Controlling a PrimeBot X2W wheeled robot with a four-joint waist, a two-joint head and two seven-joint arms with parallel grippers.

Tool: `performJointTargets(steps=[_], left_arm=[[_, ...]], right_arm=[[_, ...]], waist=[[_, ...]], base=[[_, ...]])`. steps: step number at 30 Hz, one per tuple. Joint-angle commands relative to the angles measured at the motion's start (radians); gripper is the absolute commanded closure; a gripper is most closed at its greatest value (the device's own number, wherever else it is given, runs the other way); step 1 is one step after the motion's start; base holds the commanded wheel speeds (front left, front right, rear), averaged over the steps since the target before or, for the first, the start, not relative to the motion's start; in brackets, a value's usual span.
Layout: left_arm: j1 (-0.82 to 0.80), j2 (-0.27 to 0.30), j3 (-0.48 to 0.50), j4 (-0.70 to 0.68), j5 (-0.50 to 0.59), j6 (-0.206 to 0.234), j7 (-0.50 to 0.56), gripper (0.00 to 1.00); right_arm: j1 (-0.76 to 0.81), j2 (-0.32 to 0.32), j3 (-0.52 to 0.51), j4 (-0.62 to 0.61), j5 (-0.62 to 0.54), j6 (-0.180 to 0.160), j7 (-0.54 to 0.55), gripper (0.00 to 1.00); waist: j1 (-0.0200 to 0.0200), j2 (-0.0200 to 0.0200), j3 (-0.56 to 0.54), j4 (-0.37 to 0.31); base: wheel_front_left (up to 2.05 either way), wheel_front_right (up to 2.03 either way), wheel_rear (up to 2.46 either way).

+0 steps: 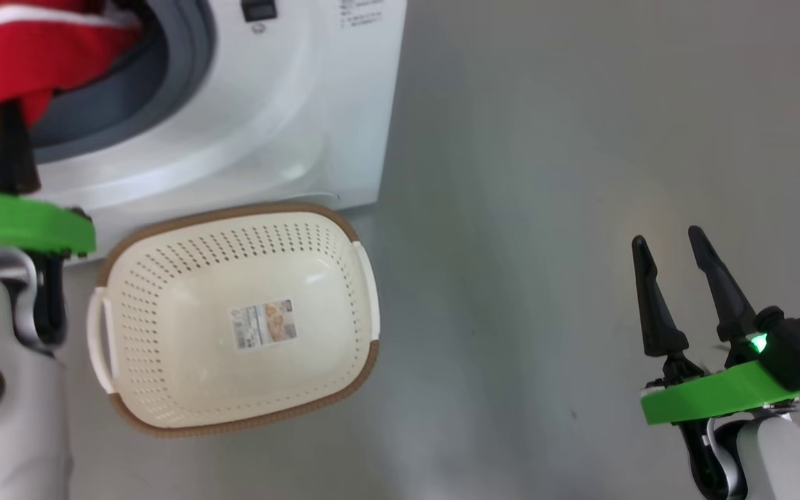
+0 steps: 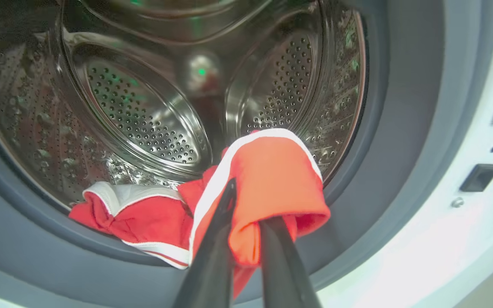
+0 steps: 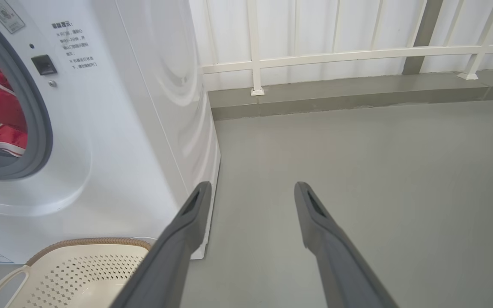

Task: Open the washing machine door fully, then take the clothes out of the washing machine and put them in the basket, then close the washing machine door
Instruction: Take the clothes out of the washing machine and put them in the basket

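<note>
Now, left gripper [image 2: 248, 205]: you are pinching the clothes [image 2: 280, 171] at the drum [image 2: 144, 107] mouth, jaws clamped on them.
Right gripper [image 1: 667, 239]: hanging wide open above floor [image 1: 546, 208].
Basket [image 1: 233, 208]: sitting below; be raising clothes clear of seal [image 2: 15, 222].

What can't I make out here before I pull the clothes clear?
- Left wrist view: the clothes fold over one of the left gripper's fingers, hiding its tip and the drum floor behind.
- Head view: the top edge cuts off the washing machine opening; the basket sticker is too small to read.
- Right wrist view: the bottom edge cuts off the basket.
</note>
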State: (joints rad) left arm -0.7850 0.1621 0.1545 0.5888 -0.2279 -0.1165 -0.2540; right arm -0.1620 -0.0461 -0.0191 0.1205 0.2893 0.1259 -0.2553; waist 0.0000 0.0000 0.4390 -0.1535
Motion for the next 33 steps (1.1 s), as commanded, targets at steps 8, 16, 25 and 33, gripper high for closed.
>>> performJointTargets(steps=[8,16,25,33], left_arm=[[0.17,-0.024,0.077,-0.217,0.028,-0.014,-0.008,1.0],[0.301,-0.062,0.088,-0.425,-0.007,-0.014,-0.008,1.0],[0.376,-0.079,0.066,-0.553,-0.03,-0.014,-0.008,1.0],[0.41,-0.084,0.047,-0.499,-0.035,-0.014,-0.008,1.0]], right_arm=[[0.053,-0.004,0.006,-0.014,-0.006,0.005,-0.006,0.0],[0.072,-0.004,-0.005,-0.013,0.001,0.005,-0.006,0.0],[0.069,-0.004,-0.011,-0.016,0.007,0.005,-0.006,0.0],[0.063,-0.004,-0.005,-0.017,0.013,0.005,-0.006,0.0]], waist=[[0.0,0.0,-0.094,0.046],[0.0,0.0,-0.12,0.054],[0.0,0.0,-0.113,0.064],[0.0,0.0,-0.106,0.058]], base=[[0.0,0.0,0.0],[0.0,0.0,0.0],[0.0,0.0,0.0],[0.0,0.0,0.0]])
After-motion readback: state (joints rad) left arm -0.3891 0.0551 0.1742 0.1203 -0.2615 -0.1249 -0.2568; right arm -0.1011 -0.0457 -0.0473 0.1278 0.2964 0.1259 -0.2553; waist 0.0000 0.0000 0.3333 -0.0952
